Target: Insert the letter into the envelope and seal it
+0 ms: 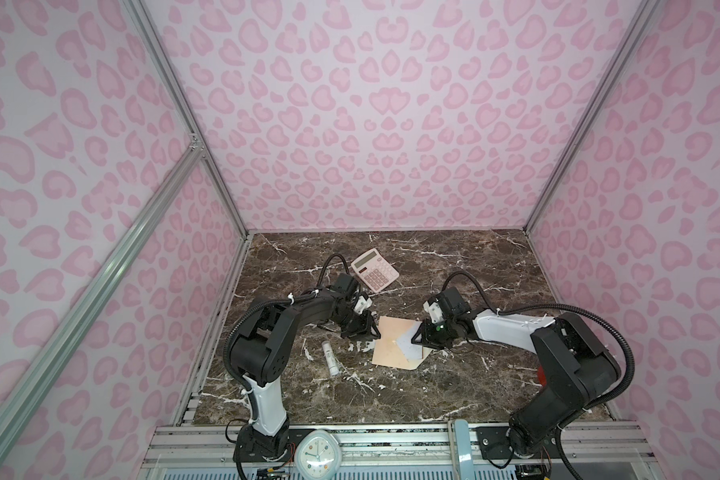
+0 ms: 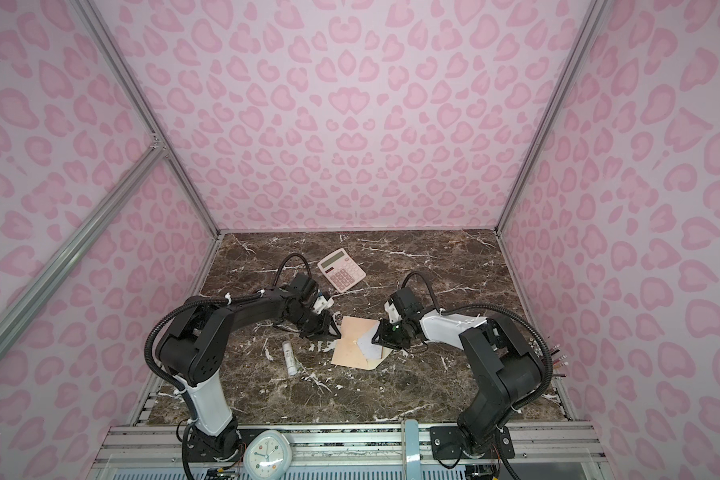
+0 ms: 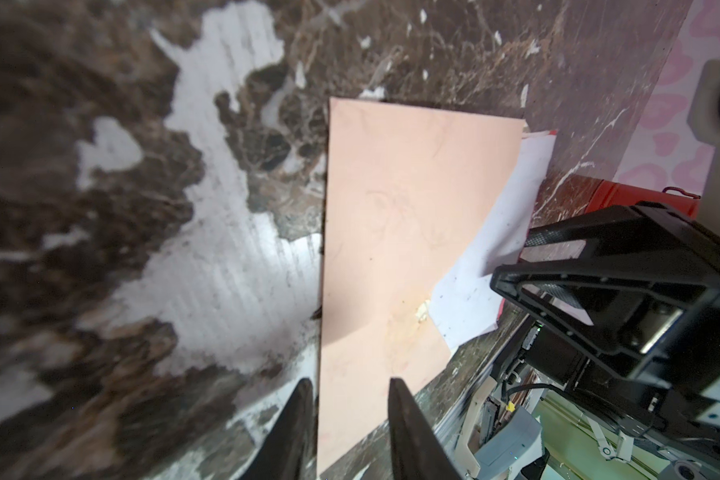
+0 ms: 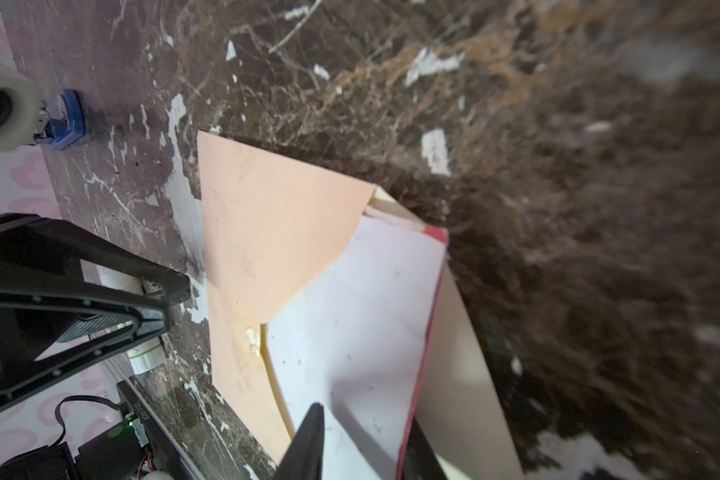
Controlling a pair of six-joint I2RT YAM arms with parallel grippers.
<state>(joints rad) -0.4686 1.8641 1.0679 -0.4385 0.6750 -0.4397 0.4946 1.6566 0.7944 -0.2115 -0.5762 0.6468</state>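
The peach-beige paper envelope (image 1: pixel 391 340) is lying flat on the dark brown marble-patterned tabletop (image 1: pixel 433 395), between the two arms, with its mouth facing right. The pale, red-edged paper letter (image 1: pixel 410 351) is sitting partly inside it. The letter's right end is jutting out over the paler cream pointed flap (image 4: pixel 462 365), which is lying open beneath it.

The right gripper (image 4: pixel 366 415) is straddling that jutting red edge, jaws parted and not clamped on the sheet. I judge it is lining up to push the letter deeper. The left gripper (image 3: pixel 350 382) is hovering at the envelope's left edge, one finger over the paper and one over the table. Its jaws are also parted and holding nothing, probably bracing so the envelope is not sliding left under the push.

A white cylindrical glue stick (image 1: pixel 329 357) is lying just left of the envelope and a little nearer, likely wanted for sealing. A pink-keyed calculator (image 1: pixel 375 269) is resting farther back, well apart. Nothing is blocking the letter except the envelope's own mouth, where a corner could be catching.
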